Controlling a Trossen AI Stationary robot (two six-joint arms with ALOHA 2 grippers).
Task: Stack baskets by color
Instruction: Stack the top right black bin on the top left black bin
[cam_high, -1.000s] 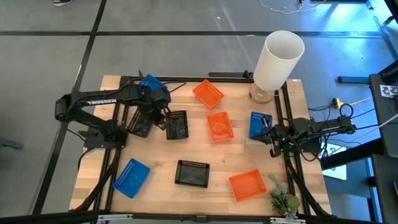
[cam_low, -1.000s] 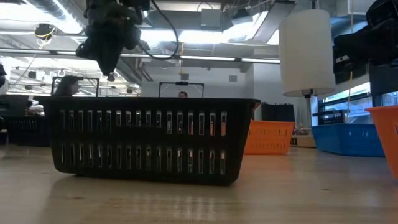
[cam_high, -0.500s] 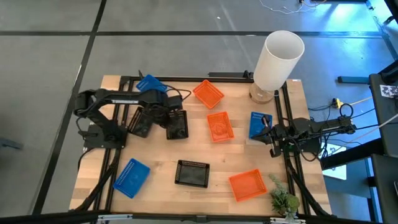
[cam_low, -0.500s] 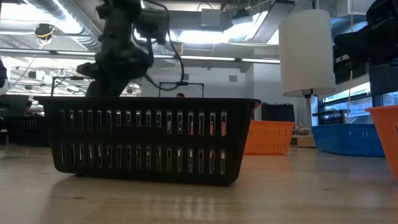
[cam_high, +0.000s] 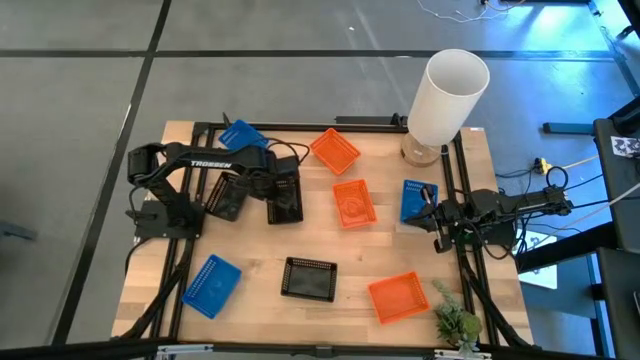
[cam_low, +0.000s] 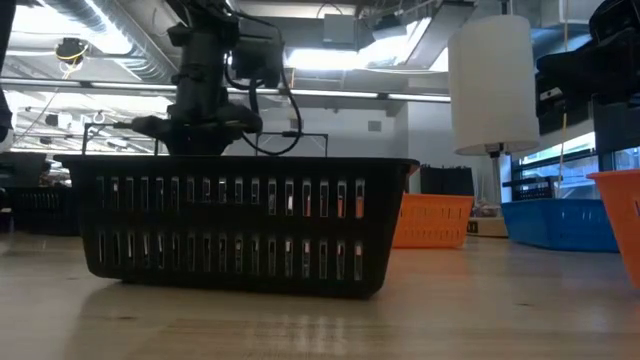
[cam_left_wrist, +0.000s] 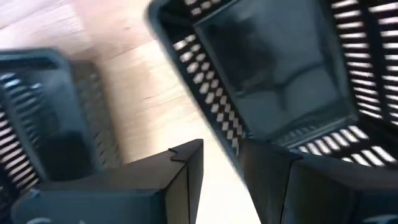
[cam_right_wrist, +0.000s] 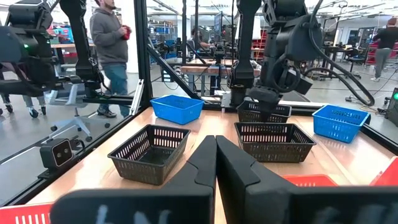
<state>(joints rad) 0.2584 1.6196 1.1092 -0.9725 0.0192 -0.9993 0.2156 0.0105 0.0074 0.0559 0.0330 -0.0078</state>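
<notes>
Three black baskets show in the high view: one (cam_high: 287, 200) under my left gripper (cam_high: 272, 190), one (cam_high: 225, 196) just to its left, one (cam_high: 308, 278) nearer the front edge. Blue baskets (cam_high: 240, 135) (cam_high: 212, 285) (cam_high: 418, 198) and orange baskets (cam_high: 334, 150) (cam_high: 353, 203) (cam_high: 398, 297) lie scattered on the table. My left gripper (cam_left_wrist: 221, 149) points down, open, its fingers on either side of the black basket's (cam_left_wrist: 273, 68) left wall. My right gripper (cam_right_wrist: 216, 168) waits shut and level at the table's right edge, beside a blue basket. My left gripper stands open over the black basket's left wall (cam_left_wrist: 214, 106), one finger (cam_left_wrist: 186, 162) outside it and one (cam_left_wrist: 267, 168) over the inside, coming from above. Whether either finger touches the wall I cannot tell.
A tall white cylinder (cam_high: 445, 95) stands at the far right corner and a small green plant (cam_high: 455, 322) at the near right corner. The second black basket (cam_left_wrist: 43, 118) lies close to the left gripper's outer finger. A person (cam_right_wrist: 112, 50) stands beyond the table.
My left gripper has come down from well above the table onto the black basket, shifting a little toward the table's right edge and rolling about its own axis. In the low view its fingers have sunk out of sight behind the front black basket. No basket has moved.
</notes>
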